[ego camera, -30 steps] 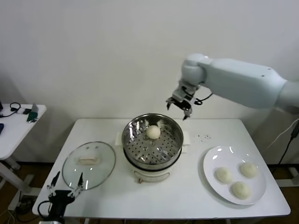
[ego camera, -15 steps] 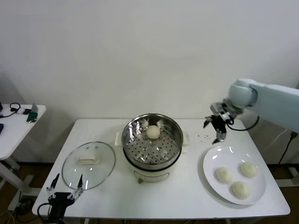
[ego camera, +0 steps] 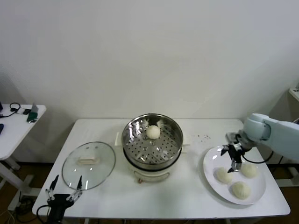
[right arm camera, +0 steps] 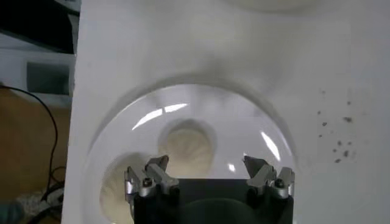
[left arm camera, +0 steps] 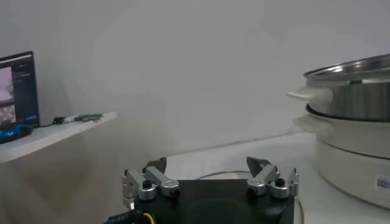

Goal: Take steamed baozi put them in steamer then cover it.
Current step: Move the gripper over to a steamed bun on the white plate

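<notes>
1. I am reading the baozi as light, soft and easily dented, with a smooth domed skin that may slip; my judgement is to take one low across its widest part with gentle pressure, not pinch the crown.
2. Three steamed baozi are lying on the white plate (ego camera: 212, 173) near the table's (ego camera: 187, 196) right edge: one nearest the steamer (ego camera: 224, 175), one toward the right edge (ego camera: 249, 170), one toward the front edge (ego camera: 240, 189).
3. A fourth baozi (ego camera: 153, 131) is already sitting in the steamer (ego camera: 153, 140), toward its back wall; the steamer is standing mid-table.
4. I am holding the right claw (ego camera: 233, 158) spread open above the plate, pointing down, just above the bun nearest the steamer; in the right wrist view a bun (right arm camera: 186, 145) is lying between the open tips (right arm camera: 207, 165), not yet touched.
5. The right arm is reaching in from the table's right side, forearm roughly level, wrist bent downward over the plate.
6. The cover (ego camera: 88, 163) is lying flat near the table's front-left corner, handle up.
7. The left claw (ego camera: 64, 192) is parked open off the front-left corner, below the cover, fingers pointing level toward the back.
</notes>
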Controlling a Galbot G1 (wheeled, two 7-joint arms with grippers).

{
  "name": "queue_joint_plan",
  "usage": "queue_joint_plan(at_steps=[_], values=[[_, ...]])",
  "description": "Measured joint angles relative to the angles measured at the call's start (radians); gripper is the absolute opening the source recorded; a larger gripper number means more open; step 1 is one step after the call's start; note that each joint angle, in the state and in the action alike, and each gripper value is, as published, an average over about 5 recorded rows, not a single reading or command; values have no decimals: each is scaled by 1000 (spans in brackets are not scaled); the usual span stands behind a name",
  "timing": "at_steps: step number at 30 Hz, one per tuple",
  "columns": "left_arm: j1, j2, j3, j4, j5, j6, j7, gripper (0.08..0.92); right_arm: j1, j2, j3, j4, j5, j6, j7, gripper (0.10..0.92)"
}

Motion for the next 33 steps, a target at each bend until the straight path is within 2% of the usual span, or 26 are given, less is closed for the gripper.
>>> queue_joint_plan(at_steps=[21,33], values=[[-2,-2,-3,18,0,-1,-1,823,-192,17,130,-48,-61,-20,18,816],[1,-3,-1,19,2,-2,-1,823,-213,36,159,-73,-75,-17,16,698]])
